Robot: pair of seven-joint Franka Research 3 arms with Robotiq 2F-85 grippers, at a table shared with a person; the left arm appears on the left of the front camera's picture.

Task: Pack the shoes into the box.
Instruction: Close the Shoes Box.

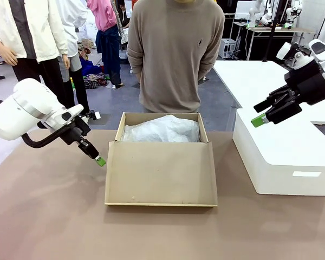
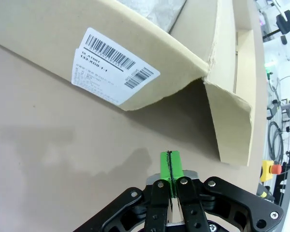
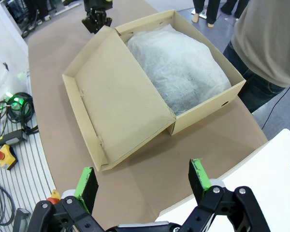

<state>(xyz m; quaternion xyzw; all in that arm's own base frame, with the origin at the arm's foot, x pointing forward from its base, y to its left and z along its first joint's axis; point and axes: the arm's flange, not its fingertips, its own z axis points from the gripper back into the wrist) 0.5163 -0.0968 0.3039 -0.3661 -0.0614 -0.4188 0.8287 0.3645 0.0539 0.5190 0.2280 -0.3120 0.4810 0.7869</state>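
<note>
Open shoebox, mid-table, between two grippers

Left gripper (image 1: 100, 161): pads pressed together, empty, just beside the lid's left corner. Box (image 1: 161, 172): lid flap lowered forward, white tissue paper (image 1: 161, 130) inside; left wrist view shows barcode label (image 2: 115, 65). Right gripper (image 1: 258, 115): fingers wide, empty, raised over white plastic box (image 1: 284, 154). Brown table (image 1: 49, 216)

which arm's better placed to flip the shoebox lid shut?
Left, probably. The left gripper, shut, sits low by the lid edge. The right gripper, open, hangs high over the white box.
</note>
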